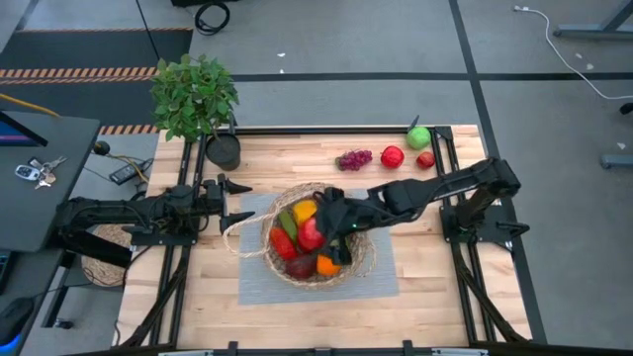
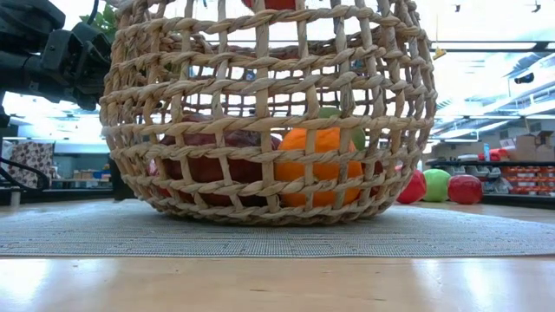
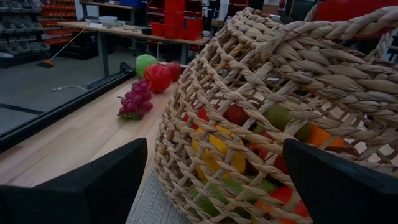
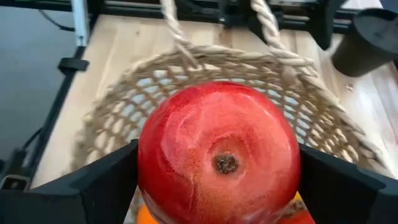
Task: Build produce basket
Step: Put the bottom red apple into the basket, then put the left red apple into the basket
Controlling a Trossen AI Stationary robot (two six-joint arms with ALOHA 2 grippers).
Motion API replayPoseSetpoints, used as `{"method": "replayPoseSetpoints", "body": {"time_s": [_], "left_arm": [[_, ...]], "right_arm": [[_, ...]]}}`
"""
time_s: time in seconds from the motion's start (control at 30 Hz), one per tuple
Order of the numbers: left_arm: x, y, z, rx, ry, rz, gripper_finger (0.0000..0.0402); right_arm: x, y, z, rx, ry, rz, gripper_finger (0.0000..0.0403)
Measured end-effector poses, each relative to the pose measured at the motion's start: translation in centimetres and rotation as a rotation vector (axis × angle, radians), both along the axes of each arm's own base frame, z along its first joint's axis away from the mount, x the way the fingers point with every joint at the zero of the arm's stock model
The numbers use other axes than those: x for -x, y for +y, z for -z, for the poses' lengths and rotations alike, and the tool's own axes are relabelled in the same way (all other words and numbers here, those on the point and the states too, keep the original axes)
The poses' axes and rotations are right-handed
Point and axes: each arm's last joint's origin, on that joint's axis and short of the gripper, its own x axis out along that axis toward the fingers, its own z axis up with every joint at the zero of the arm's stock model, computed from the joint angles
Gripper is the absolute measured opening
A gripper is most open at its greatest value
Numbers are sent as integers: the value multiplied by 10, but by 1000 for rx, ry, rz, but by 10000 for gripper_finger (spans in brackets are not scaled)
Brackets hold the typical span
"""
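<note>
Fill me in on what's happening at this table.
The right gripper is over the basket, its fingers shut on a red fruit it appears about to drop in. The basket already holds several pieces of produce, among them an orange one. The left gripper waits open beside the basket's handle. A grape bunch, two red pieces and a green piece are out on the table.

Close up: tan woven wicker basket point(image 3: 273, 106) holding red, yellow, green and orange produce point(image 3: 249, 143). Beyond, on light wooden table point(image 3: 68, 134): purple grape bunch point(image 3: 135, 99), red fruit point(image 3: 158, 76), green fruit point(image 3: 145, 62).
</note>
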Motion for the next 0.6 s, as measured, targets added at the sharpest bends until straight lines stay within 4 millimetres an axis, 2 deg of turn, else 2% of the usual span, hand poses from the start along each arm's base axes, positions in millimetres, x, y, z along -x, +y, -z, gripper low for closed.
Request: {"method": "replayPoseSetpoints", "body": {"time_s": [0.13, 0.33, 0.4, 0.47, 0.6], "left_arm": [[0, 0, 0, 0, 0, 0, 382], [0, 0, 0, 0, 0, 0, 382], [0, 0, 0, 0, 0, 0, 382], [0, 0, 0, 0, 1, 0, 382], [0, 0, 0, 0, 1, 0, 382]], "right_arm": [[4, 5, 1, 0, 25, -18, 398], [4, 6, 16, -8, 134, -10, 399], [6, 4, 18, 52, 153, 44, 399], [6, 2, 18, 94, 143, 87, 399], [2, 2, 15, 118, 100, 54, 399]]}}
